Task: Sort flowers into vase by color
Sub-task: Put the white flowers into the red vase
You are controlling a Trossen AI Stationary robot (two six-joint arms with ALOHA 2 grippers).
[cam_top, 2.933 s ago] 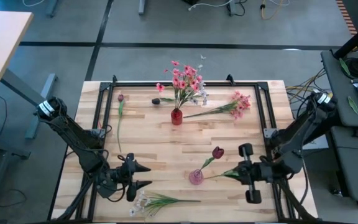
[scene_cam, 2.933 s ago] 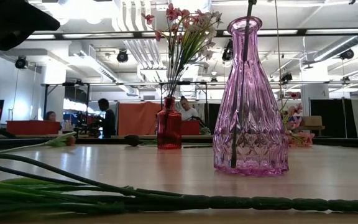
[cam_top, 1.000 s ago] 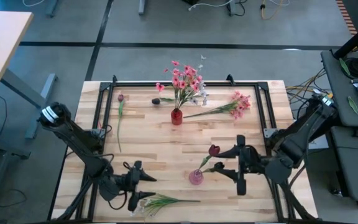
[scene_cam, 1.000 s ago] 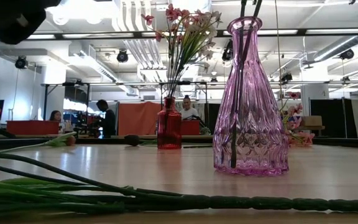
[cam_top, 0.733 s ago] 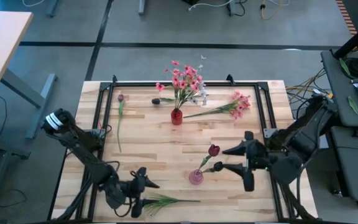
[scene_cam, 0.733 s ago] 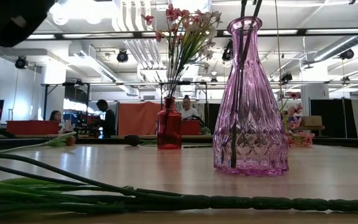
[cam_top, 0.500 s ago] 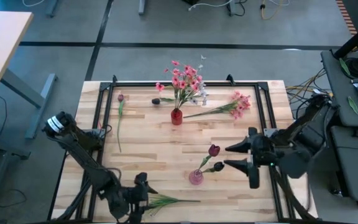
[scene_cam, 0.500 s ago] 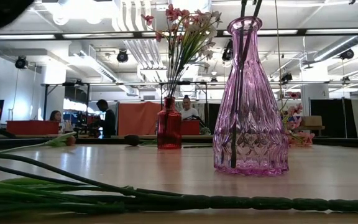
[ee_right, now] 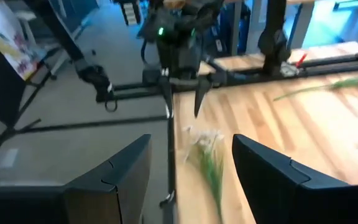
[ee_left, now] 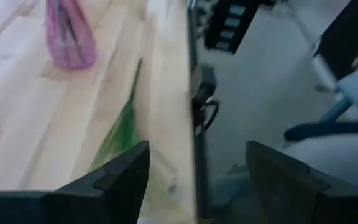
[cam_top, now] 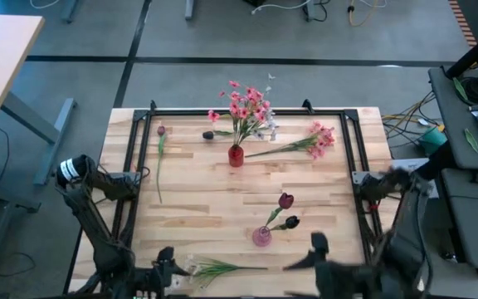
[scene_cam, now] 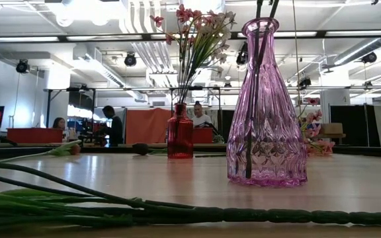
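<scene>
- Both arms have pulled back to the near edge of the wooden surface point(cam_top: 214, 199) within the last second: left pincer point(cam_top: 166, 267) and right pincer point(cam_top: 314, 253) both open, holding nothing.
- The clear pink glass vase point(cam_top: 261, 236) now holds one dark red and one black tulip bud point(cam_top: 286, 201).
- The white blossom spray point(cam_top: 214, 268) lies near-left, unsorted; pink blossoms point(cam_top: 318, 138) lie far right.
- No readable writing anywhere.

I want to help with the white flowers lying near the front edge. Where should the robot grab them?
Grip the white flower spray on its bare green stem, away from the blossoms, probably coming straight down from above. It lies flat on the table, the stem is thin, and the blossoms would crush.
</scene>
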